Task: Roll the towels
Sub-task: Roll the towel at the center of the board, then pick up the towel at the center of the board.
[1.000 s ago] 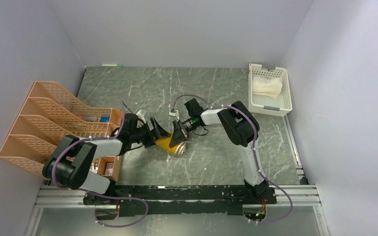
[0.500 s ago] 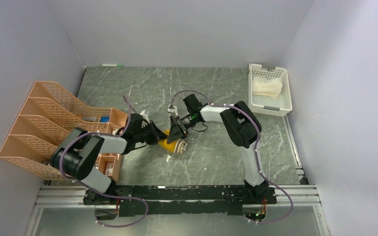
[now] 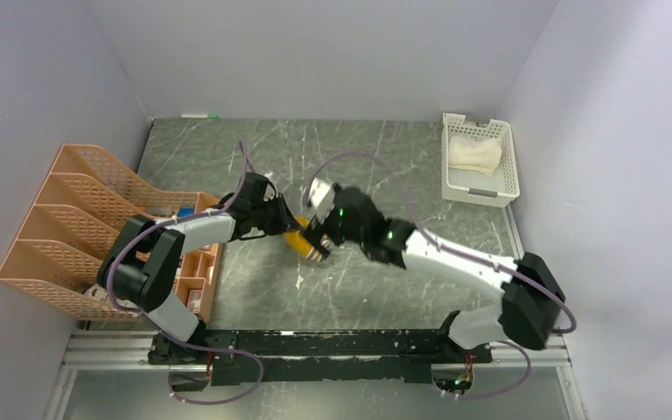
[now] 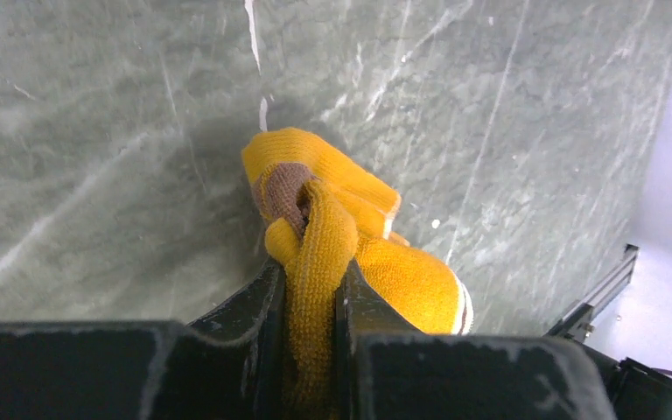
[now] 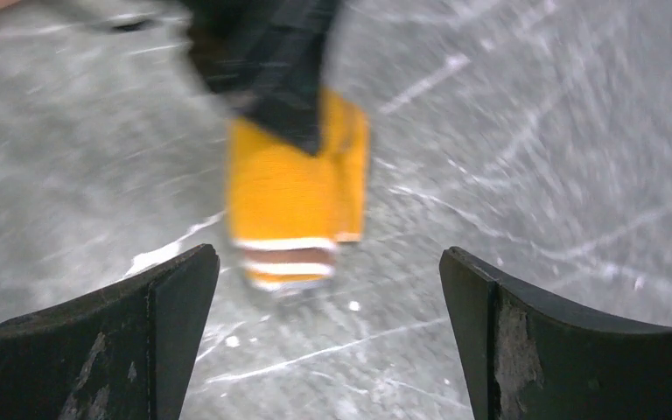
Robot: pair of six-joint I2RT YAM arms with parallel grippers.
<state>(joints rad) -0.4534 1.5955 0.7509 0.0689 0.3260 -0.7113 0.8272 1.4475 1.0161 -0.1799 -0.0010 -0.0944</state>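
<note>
Grey-green marbled stone covered the table [image 3: 385, 157], with pale walls closing it in on three sides. Just left of its middle lay the mustard towel [image 3: 303, 239], bunched into a short, thick roll. In my left wrist view a brown patch showed inside its folds [image 4: 350, 236], and in my right wrist view, which was blurred, its near end showed brown and white stripes [image 5: 293, 197]. My left gripper [image 3: 277, 224] had a fold of that yellow cloth pinched between its jaws, which stood narrow with the fabric filling the slot between them [image 4: 309, 280]. Whether the rest of the roll sat fully on the stone I could not tell. My right gripper [image 3: 318, 248] came at the roll from the other side with its jaws spread wide [image 5: 328, 255]. The towel lay ahead of them, between the two fingers and touching neither. Both my arms bent inward from the near edge, so the two grippers met over the roll. Well away, at the far right corner, the cream towel [image 3: 475, 153] lay folded inside a white slotted basket [image 3: 447, 162]. Along the left edge stood an orange mesh file rack [image 3: 96, 188].
</note>
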